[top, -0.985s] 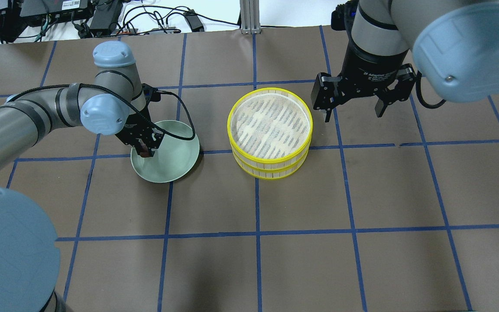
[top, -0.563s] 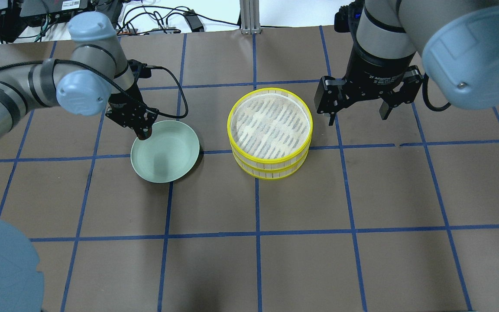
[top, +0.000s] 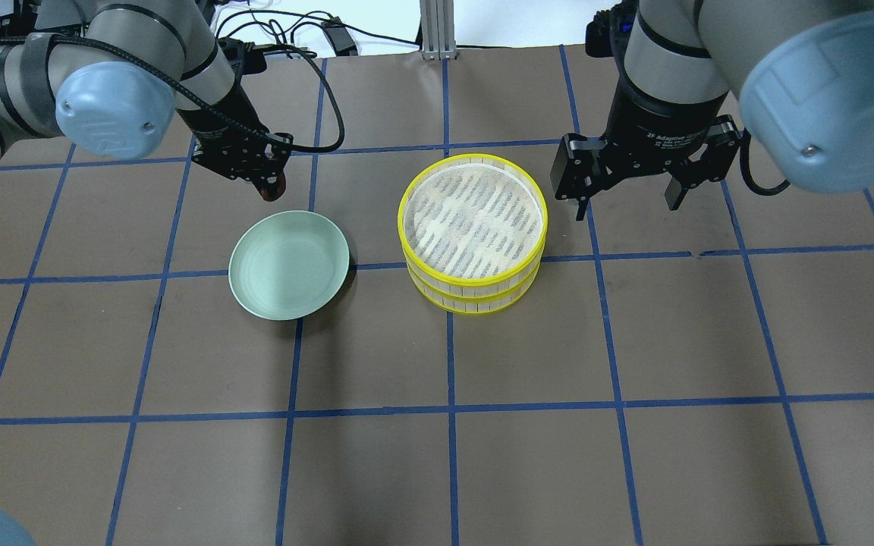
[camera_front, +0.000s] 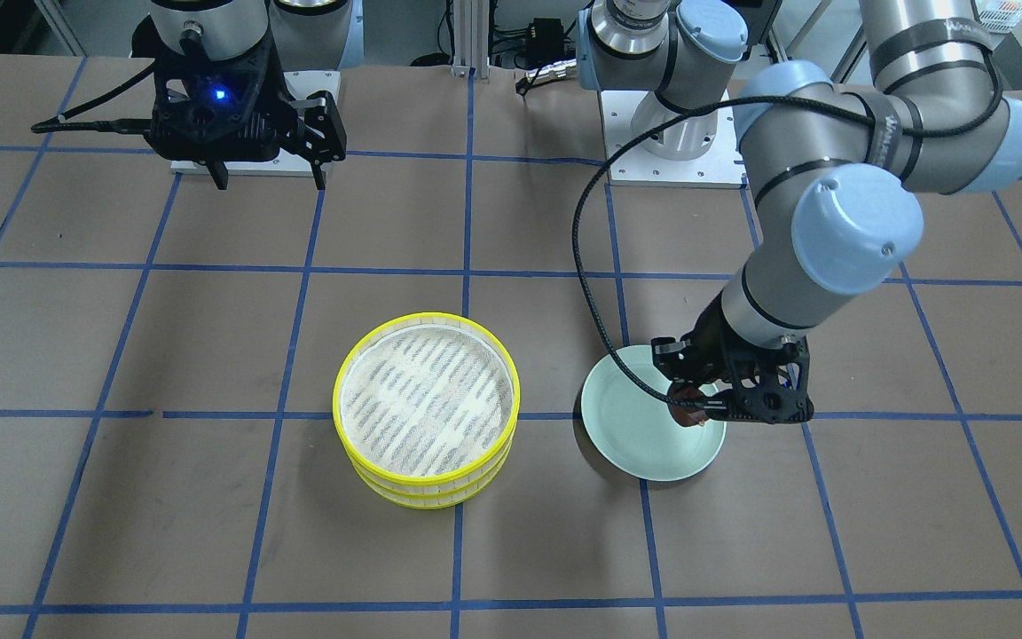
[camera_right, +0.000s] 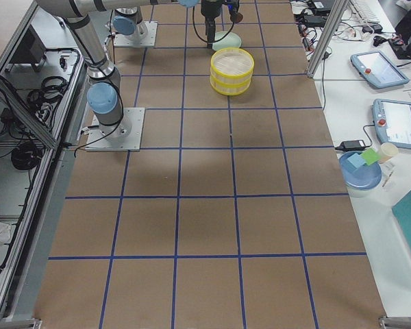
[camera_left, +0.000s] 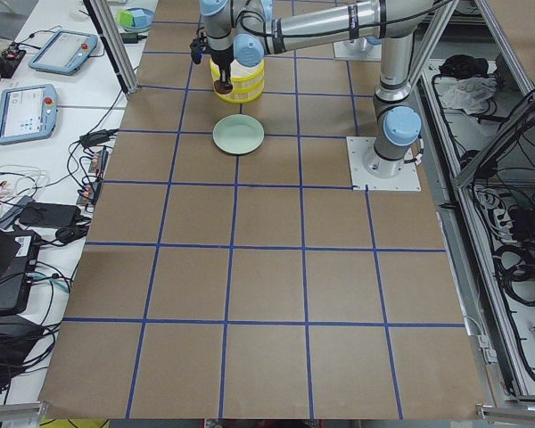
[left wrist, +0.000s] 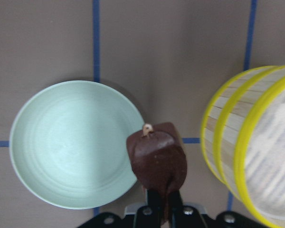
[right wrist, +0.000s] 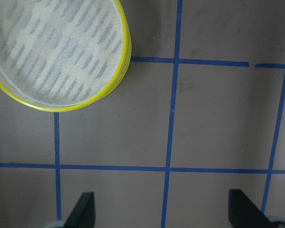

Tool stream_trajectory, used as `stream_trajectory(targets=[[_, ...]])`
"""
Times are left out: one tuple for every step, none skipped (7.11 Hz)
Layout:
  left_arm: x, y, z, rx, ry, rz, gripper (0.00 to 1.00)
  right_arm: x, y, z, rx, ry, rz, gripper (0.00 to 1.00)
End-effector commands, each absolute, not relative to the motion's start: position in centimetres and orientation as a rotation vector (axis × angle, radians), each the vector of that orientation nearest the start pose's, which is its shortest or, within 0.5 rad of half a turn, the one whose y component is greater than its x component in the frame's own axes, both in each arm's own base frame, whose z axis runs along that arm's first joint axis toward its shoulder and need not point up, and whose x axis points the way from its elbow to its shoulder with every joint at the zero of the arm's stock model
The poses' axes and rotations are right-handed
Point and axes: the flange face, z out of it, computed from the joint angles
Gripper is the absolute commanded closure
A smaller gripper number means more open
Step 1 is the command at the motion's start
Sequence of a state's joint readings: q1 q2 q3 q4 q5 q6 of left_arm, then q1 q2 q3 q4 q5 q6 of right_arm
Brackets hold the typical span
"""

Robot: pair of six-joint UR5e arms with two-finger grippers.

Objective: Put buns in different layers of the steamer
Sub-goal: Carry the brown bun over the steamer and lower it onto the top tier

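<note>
My left gripper (top: 268, 184) is shut on the dark reddish-brown bun (top: 273, 191) and holds it in the air above the pale green plate's edge. In the left wrist view the bun (left wrist: 156, 164) hangs between the plate (left wrist: 61, 142) and the steamer (left wrist: 256, 142). The steamer (top: 473, 227) stands as two stacked yellow-rimmed layers, and the top slatted floor is bare. My right gripper (top: 623, 193) is open and empty, raised beside the steamer's far right; its fingers (right wrist: 83, 209) show in the right wrist view. The cream bun is not in view.
The green plate (top: 289, 265) is bare, left of the steamer. In the front-facing view the left gripper (camera_front: 693, 408) hovers over the plate (camera_front: 635, 435), the steamer (camera_front: 427, 404) beside it. Brown table with blue tape grid; cables at the far edge.
My left gripper has risen off the plate with the brown bun and moved toward the far side and slightly toward the steamer. The right gripper has barely moved.
</note>
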State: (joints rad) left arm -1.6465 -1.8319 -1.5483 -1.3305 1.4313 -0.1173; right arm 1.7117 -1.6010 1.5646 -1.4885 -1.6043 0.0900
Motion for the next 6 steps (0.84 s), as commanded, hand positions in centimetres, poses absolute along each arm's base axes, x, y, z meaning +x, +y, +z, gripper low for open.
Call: stream_trajectory(targets=[[-24.5, -57.2, 37.7, -0.186, 3.419, -0.036, 1.00, 19.5, -45.1, 49.8, -0.084, 3.177, 0.067, 0.00], [-26.4, -57.3, 37.9, -0.282, 3.620, -0.034, 1.00, 19.6, -45.1, 49.8, -0.084, 3.175, 0.065, 0.00], [-27.0, -56.6, 36.0, -0.290, 3.639, 0.020, 1.00, 19.5, -45.2, 49.7, -0.084, 3.180, 0.066, 0.00], [-27.7, -56.2, 34.6, -0.271, 3.640, 0.041, 1.00, 19.5, -45.2, 49.7, -0.084, 3.180, 0.066, 0.00], [-28.8, -56.6, 33.7, -0.240, 3.650, 0.005, 1.00, 19.5, -45.2, 49.7, -0.084, 3.180, 0.066, 0.00], [-29.4, -56.9, 32.8, -0.223, 3.656, -0.010, 0.43, 19.5, -45.2, 49.7, -0.084, 3.180, 0.066, 0.00]])
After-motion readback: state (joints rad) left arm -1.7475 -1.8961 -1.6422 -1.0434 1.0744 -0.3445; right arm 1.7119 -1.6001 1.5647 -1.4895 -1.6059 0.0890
